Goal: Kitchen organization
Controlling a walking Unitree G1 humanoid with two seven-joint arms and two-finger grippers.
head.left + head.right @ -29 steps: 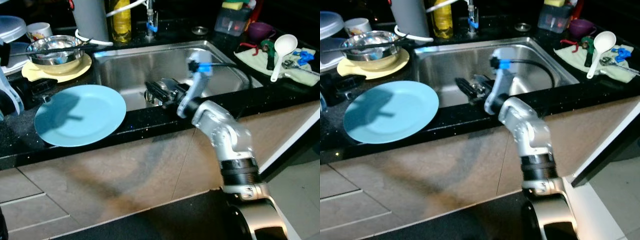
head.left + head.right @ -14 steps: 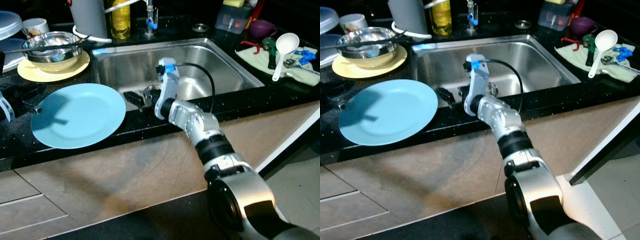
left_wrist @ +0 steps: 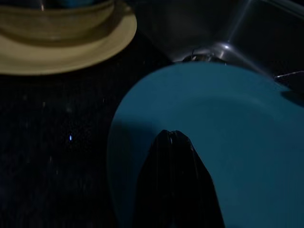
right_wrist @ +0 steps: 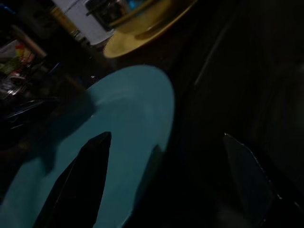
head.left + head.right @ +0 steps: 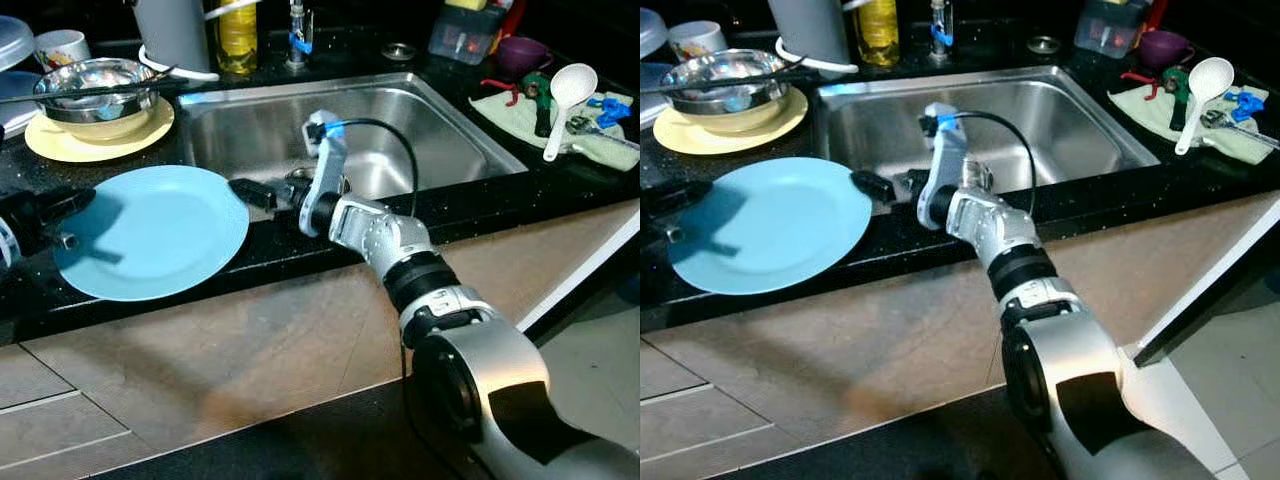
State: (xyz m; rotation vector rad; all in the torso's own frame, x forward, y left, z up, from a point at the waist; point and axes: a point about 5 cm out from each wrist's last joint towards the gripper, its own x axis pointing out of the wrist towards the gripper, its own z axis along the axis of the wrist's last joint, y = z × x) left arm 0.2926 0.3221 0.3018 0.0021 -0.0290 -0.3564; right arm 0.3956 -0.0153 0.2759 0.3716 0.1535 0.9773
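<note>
Left eye view: right tool moved nearer blue plate rim, fingers spread; left tool pressed together.

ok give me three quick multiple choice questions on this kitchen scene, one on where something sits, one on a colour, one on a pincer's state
1. Where does the round light blue plate lie?
A. in the steel sink
B. on the black counter left of the sink
C. on the floor

2. What colour is the flat plate under the shiny steel bowl?
A. pale yellow
B. red
C. black

3. How do the fingers of the right pincer stand?
A. shut on a spoon
B. apart, at the blue plate's rim
C. shut on the blue plate

Answers:
1 B: the blue plate rests on the dark counter beside the stainless sink.
2 A: the plate beneath the bowl is pale yellow.
3 B: the right wrist view shows one black finger over the blue plate and the other off its edge.
</note>
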